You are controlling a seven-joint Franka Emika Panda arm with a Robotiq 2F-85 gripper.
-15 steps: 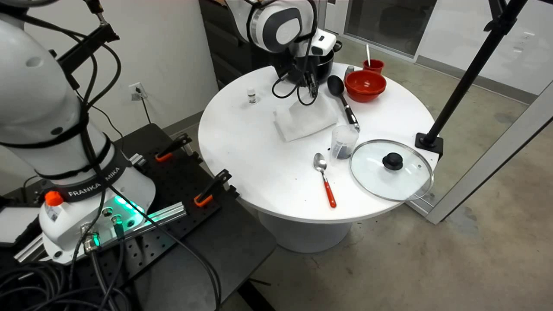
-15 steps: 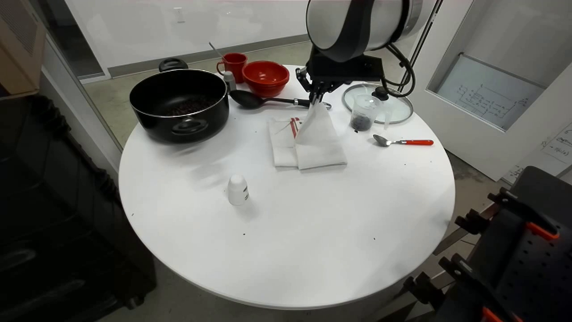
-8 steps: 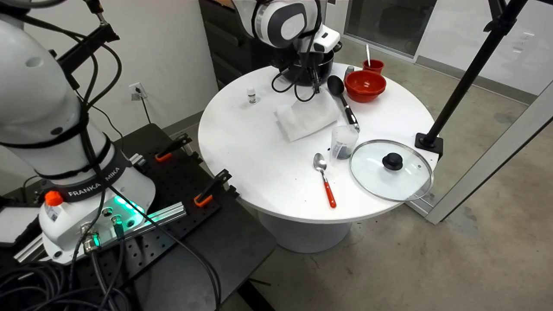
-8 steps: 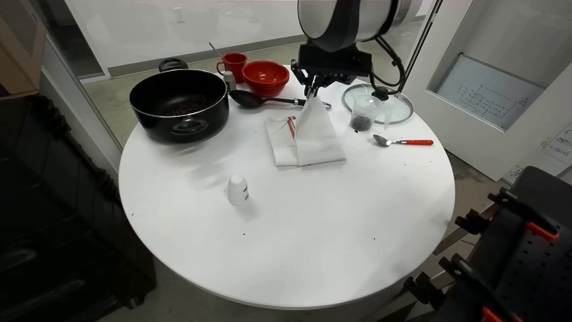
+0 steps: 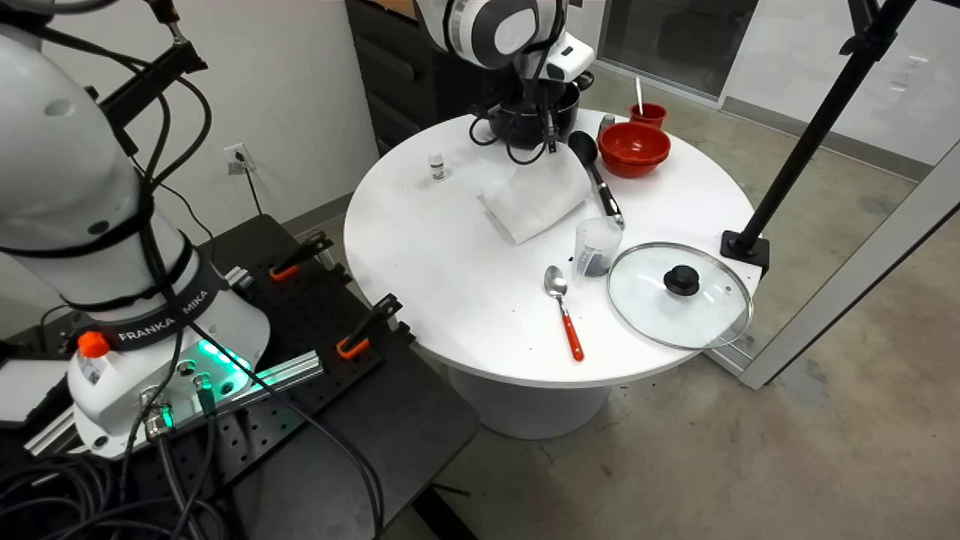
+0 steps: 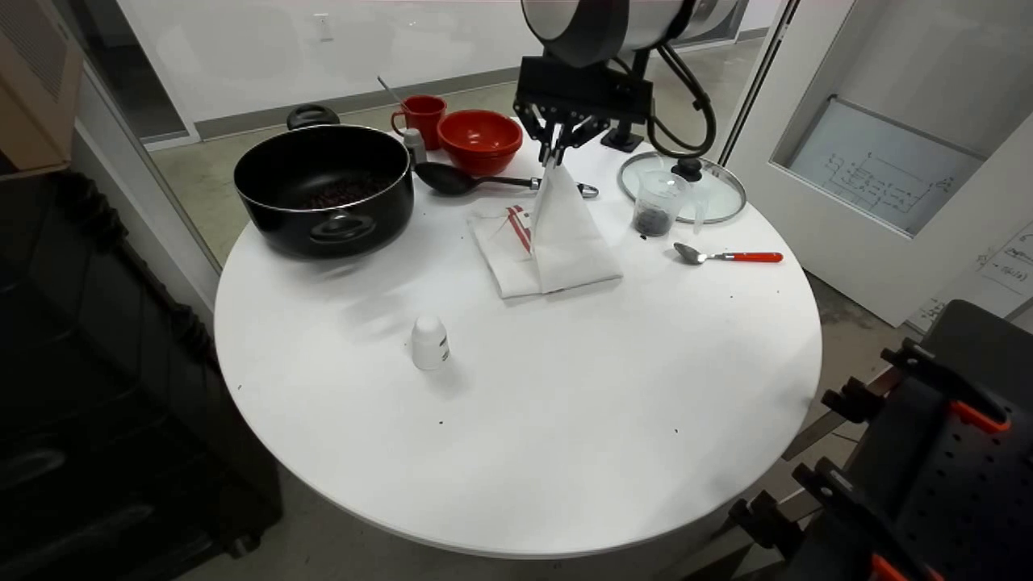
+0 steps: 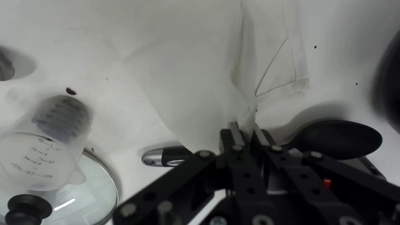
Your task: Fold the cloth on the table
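Note:
The white cloth [image 6: 573, 250] lies on the round white table [image 6: 565, 420], with one part pulled up into a peak. Red stripes show on its flat left part in that exterior view. The cloth also shows in an exterior view [image 5: 536, 199] and in the wrist view [image 7: 193, 78]. My gripper [image 6: 551, 155] is shut on the top of the peak, well above the table. In the wrist view the fingertips [image 7: 246, 126] pinch a bunched fold of fabric between them. The cloth's lower edge rests on the table. The layers under the raised part are hidden.
A black ladle [image 6: 452, 179] lies right behind the cloth, partly under the raised part. A black pot [image 6: 323, 194], red bowls [image 6: 480, 141] and a red mug [image 6: 424, 117] stand beyond. A measuring cup [image 6: 658, 206], glass lid [image 5: 679, 315], spoon [image 5: 564, 311] and small white bottle [image 6: 429, 343] surround it.
My gripper has moved toward the ladle and bowls, rising slightly, with the cloth held. The peak is stretched taller, and the cloth has turned and slid a little that way.

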